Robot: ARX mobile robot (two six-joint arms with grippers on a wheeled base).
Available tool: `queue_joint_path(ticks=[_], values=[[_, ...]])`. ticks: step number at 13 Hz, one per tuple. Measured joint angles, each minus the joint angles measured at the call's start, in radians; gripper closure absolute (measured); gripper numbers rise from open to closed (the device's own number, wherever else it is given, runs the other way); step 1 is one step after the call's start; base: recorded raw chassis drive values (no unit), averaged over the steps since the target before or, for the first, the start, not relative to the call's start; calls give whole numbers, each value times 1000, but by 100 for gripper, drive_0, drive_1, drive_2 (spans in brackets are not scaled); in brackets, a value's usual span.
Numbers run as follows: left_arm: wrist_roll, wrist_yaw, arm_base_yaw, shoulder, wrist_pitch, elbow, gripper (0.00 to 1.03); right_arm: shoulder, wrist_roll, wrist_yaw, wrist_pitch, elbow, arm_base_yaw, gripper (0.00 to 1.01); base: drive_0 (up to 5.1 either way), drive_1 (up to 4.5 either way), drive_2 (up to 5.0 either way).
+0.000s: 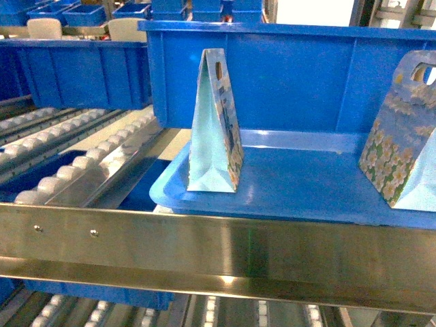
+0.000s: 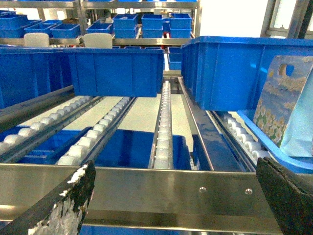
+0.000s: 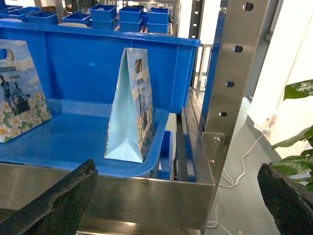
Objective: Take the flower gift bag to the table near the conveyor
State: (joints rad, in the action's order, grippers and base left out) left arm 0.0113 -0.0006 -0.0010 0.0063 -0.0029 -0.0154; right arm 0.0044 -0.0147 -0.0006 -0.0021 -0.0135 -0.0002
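Two flower gift bags stand upright on a blue tray [image 1: 306,194] on the conveyor [image 1: 75,160]. The left bag [image 1: 216,126] faces me edge-on; the right bag [image 1: 402,136] shows its daisy face. In the left wrist view my left gripper [image 2: 175,169] is open and empty before the steel rail, with the left bag [image 2: 286,105] ahead to its right. My right gripper [image 3: 177,169] is open and empty too, low in front of the rail; the right bag [image 3: 131,107] stands at the tray's right corner and the other bag [image 3: 19,90] further left. The table is out of view.
A steel front rail [image 1: 218,252] crosses in front of the tray. Large blue bins [image 1: 286,75] sit behind the bags and on the roller lanes [image 2: 164,122]. A perforated steel post [image 3: 234,73] stands right of the tray, with a plant [image 3: 298,122] and a white cable [image 3: 244,156] beyond.
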Motion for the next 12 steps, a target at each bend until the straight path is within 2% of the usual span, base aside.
queue_joint_path(ticks=[10, 11, 12], values=[[0, 0, 0, 0, -1, 0, 5, 0, 0, 0, -1, 0, 0, 3, 0, 0, 0], [0, 3, 5, 1, 4, 0, 5, 11, 0, 42, 47, 0, 30, 3, 0, 0, 0], [7, 65, 57, 49, 105, 0, 5, 96, 1, 79, 129, -2, 100, 3, 0, 0, 0]])
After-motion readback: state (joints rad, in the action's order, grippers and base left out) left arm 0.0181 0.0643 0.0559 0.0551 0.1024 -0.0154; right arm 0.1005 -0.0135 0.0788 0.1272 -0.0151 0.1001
